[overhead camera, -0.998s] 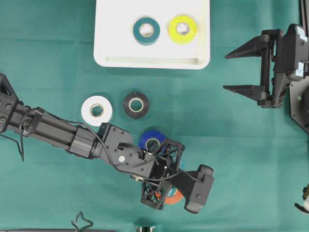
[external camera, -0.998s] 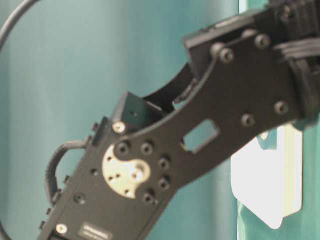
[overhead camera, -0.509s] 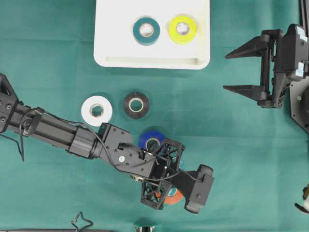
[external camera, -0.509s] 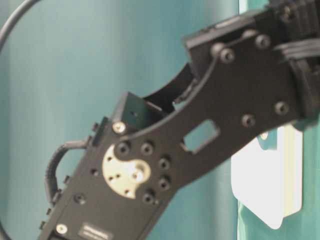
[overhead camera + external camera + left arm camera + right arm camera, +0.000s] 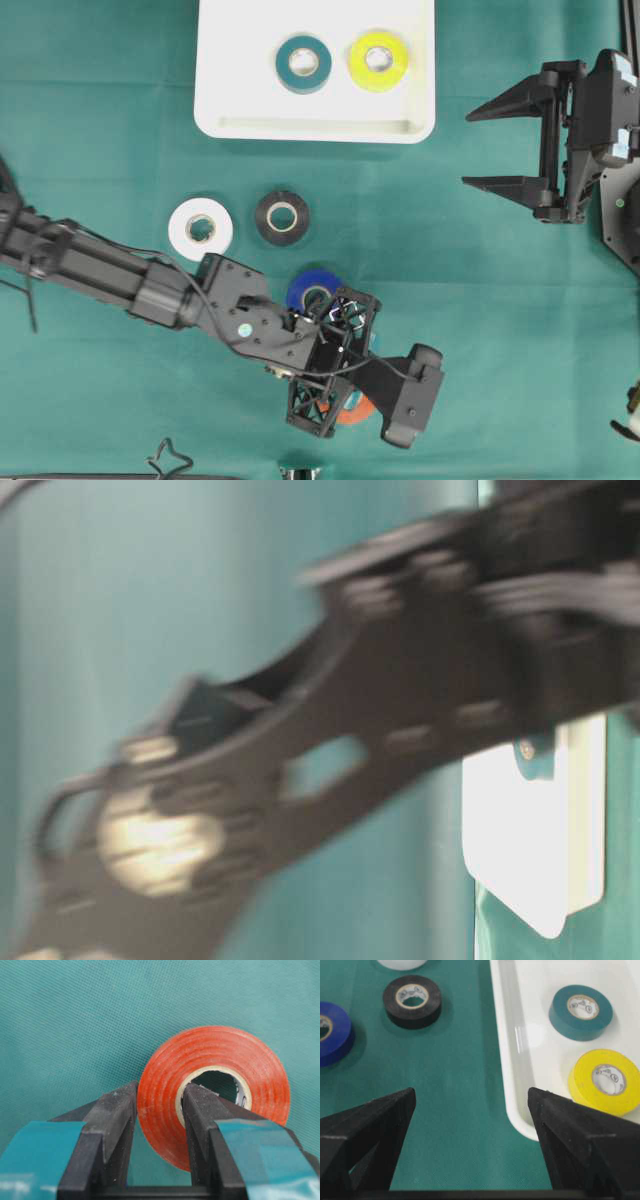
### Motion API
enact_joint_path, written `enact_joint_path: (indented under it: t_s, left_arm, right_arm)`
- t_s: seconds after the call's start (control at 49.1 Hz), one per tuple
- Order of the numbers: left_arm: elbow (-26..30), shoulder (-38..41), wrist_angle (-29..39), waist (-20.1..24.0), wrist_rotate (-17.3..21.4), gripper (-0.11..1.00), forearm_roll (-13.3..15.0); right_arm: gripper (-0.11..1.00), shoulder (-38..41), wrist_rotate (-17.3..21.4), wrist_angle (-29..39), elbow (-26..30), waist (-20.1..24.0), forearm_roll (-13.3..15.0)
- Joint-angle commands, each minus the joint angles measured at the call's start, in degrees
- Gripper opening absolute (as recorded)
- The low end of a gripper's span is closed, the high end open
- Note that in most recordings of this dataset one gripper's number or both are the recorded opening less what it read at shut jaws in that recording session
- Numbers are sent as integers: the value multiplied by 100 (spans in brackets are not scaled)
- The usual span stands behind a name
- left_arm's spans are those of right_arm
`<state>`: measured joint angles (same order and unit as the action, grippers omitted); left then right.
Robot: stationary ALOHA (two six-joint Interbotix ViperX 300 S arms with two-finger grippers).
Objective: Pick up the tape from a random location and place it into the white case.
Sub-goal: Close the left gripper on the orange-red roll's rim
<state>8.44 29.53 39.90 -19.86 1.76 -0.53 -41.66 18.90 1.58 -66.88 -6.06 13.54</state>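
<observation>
At the lower centre of the overhead view, the left gripper (image 5: 345, 400) sits over the orange tape roll (image 5: 356, 408), of which only a sliver shows beneath the wrist assembly. The left wrist view supplies what the overhead view hides: the jaws are clamped on the orange tape roll (image 5: 212, 1092), one finger (image 5: 112, 1125) outside its wall and the other through the cardboard core. The roll is held roughly flat in this grip, above the green cloth (image 5: 100, 1020).

Step in hand: the grasp is made; judged from the blurred arm in the table-level view, the lift is under way. The next move calls for carrying the roll up the overhead view to the white case (image 5: 230, 110), clearing the blue tape roll (image 5: 312, 284) just beside the wrist and the black tape roll (image 5: 282, 217) and white tape roll (image 5: 200, 228) on the way (all three lie flat on the cloth).

Proceeding rightward, the white case already holds a teal tape roll (image 5: 303, 64) and a yellow tape roll (image 5: 378, 60); free floor remains to their left and below them. The right gripper (image 5: 505, 140) hovers at the far right with its jaws spread wide and nothing between them. Its wrist view shows the case's rounded corner (image 5: 520, 1125) and both stored rolls close up, detail that the table-level view does not give.
</observation>
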Motion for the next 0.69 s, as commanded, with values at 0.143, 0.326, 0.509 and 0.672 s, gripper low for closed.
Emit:
enact_joint_path:
  t_s: [0.143, 0.326, 0.509, 0.672]
  left_arm:
    - [299, -870, 352, -105, 0, 23, 9]
    - [457, -1160, 571, -132, 9, 23, 9]
    - [738, -1239, 1151, -141, 18, 23, 0]
    - [1090, -1239, 1477, -141, 26, 23, -18]
  right_arm:
    - [89, 0, 0, -35, 141, 0, 0]
    - [89, 0, 0, -26, 149, 0, 0]
    - [89, 0, 0, -26, 149, 0, 0]
    - [89, 0, 0, -35, 149, 0, 0]
